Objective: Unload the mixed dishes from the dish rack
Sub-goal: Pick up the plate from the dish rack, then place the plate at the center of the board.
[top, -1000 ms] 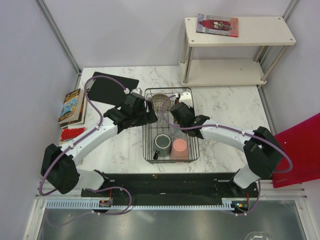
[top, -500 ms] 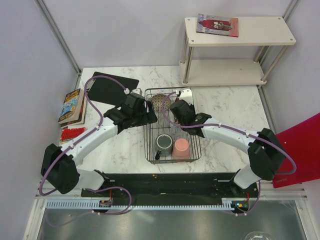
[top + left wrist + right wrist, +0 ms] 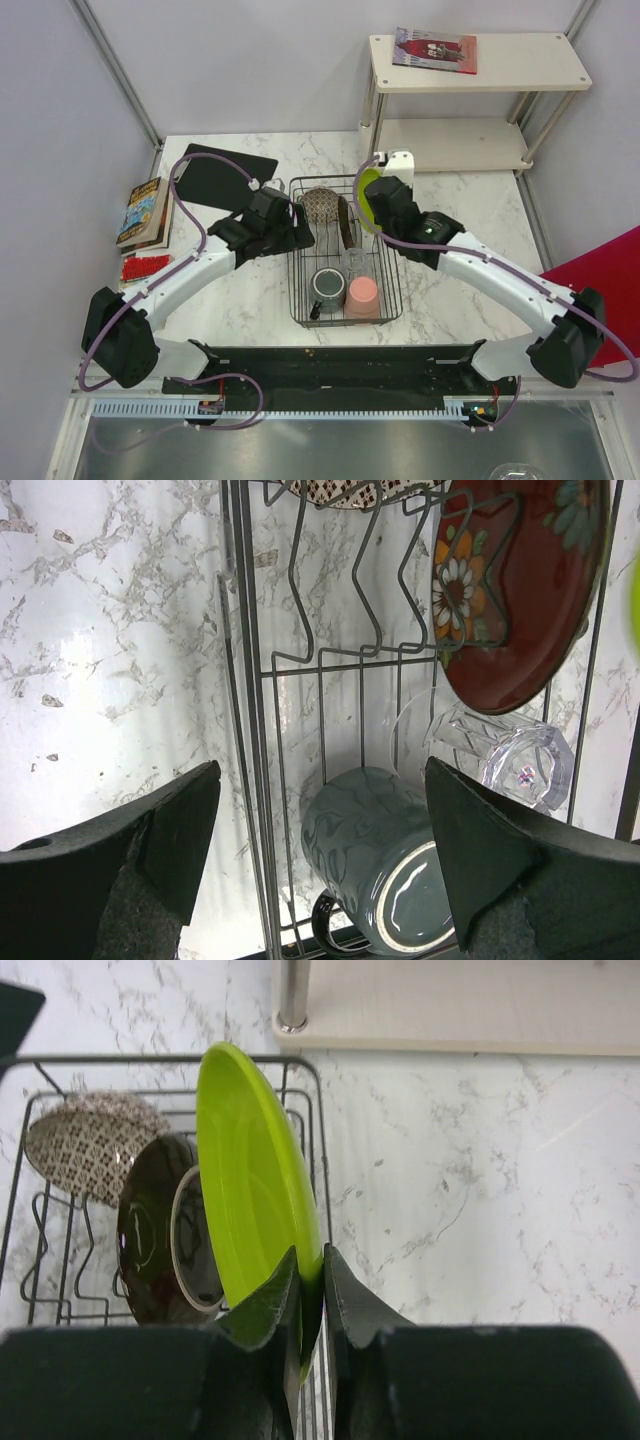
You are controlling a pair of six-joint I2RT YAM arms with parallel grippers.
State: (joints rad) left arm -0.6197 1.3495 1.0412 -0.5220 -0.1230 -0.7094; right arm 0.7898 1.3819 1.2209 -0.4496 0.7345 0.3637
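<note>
The black wire dish rack (image 3: 296,300) holds a speckled bowl (image 3: 320,205), a red patterned plate (image 3: 345,218) on edge, a clear glass (image 3: 352,262), a dark grey mug (image 3: 326,287) and a pink cup (image 3: 360,296). My right gripper (image 3: 385,200) is shut on the rim of the lime-green plate (image 3: 250,1170), held upright above the rack's back right corner (image 3: 310,1070). My left gripper (image 3: 320,780) hangs open over the rack's left side, its fingers above and behind the mug (image 3: 390,870), not touching it.
A black mat (image 3: 222,175) lies left of the rack, with books (image 3: 145,212) beyond it. A beige two-tier shelf (image 3: 470,100) stands at the back right, a magazine (image 3: 435,50) on top. A red panel (image 3: 600,300) leans at the right edge.
My right gripper has closed on the lime-green plate and raised it out of the rack toward the back right. The left arm has stayed still.
</note>
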